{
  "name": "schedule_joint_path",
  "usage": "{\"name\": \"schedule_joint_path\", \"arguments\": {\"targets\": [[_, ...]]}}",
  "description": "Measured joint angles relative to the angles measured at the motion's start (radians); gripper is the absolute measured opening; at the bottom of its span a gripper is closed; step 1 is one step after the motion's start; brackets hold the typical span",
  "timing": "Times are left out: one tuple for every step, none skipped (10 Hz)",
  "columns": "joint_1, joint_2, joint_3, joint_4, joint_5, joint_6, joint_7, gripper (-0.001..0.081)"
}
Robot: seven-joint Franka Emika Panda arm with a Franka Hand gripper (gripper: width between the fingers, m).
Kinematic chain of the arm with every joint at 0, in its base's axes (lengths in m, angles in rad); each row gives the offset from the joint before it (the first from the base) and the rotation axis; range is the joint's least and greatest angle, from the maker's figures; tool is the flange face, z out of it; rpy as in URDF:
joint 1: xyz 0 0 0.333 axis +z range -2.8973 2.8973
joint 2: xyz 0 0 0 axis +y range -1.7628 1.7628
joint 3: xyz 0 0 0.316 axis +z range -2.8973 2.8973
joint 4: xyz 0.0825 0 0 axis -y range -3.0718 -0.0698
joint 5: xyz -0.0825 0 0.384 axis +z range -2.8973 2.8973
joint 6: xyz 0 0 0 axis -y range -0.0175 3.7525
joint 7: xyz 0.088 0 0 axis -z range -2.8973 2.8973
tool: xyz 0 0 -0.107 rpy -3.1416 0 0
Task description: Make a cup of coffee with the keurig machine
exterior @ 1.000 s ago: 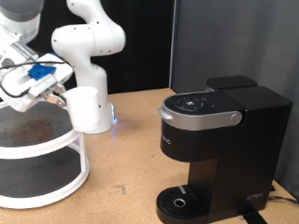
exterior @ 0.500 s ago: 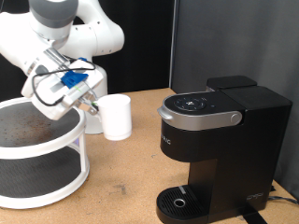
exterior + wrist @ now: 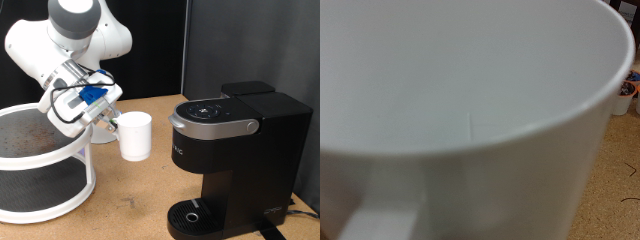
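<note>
The white cup [image 3: 135, 136] hangs in the air in the exterior view, held by its handle side in my gripper [image 3: 112, 124], which is shut on it. It sits above the table between the round shelf stand and the keurig machine [image 3: 232, 160]. The black machine stands at the exterior view's right with its grey lid handle down and its round drip base [image 3: 192, 216] bare. In the wrist view the cup [image 3: 470, 110] fills almost the whole picture; its handle [image 3: 390, 222] shows at the edge, and my fingers are hidden.
A white two-tier round shelf stand [image 3: 40, 170] with a dark grey top stands at the exterior view's left. The arm's white base is behind the cup. A black backdrop hangs at the rear. The table is light brown particle board.
My gripper has carried the cup from over the shelf stand towards the exterior view's right and slightly down, closer to the keurig machine.
</note>
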Motion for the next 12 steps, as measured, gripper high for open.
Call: {"name": "schedule_joint_path", "arguments": {"targets": [[0.008,0.006,0.002,0.0,0.006,0.014,-0.006,0.0074],[0.008,0.006,0.0,0.0,0.006,0.011,-0.006,0.0074],[0.008,0.007,-0.003,-0.001,0.006,0.007,-0.006,0.0074],[0.008,0.01,-0.003,-0.005,0.006,0.009,-0.006,0.0074],[0.008,0.019,-0.003,-0.009,0.006,0.012,-0.007,0.0074],[0.008,0.035,-0.003,-0.01,0.007,0.017,-0.015,0.0074],[0.01,0.053,-0.003,-0.011,0.023,0.023,-0.037,0.0074],[0.013,0.075,-0.003,-0.01,0.051,0.029,-0.066,0.0074],[0.018,0.098,-0.002,-0.01,0.08,0.034,-0.095,0.0074],[0.023,0.123,-0.002,-0.009,0.109,0.035,-0.122,0.0074],[0.029,0.146,0.0,-0.008,0.137,0.039,-0.146,0.0074],[0.036,0.17,0.002,-0.005,0.158,0.045,-0.157,0.0074]]}}
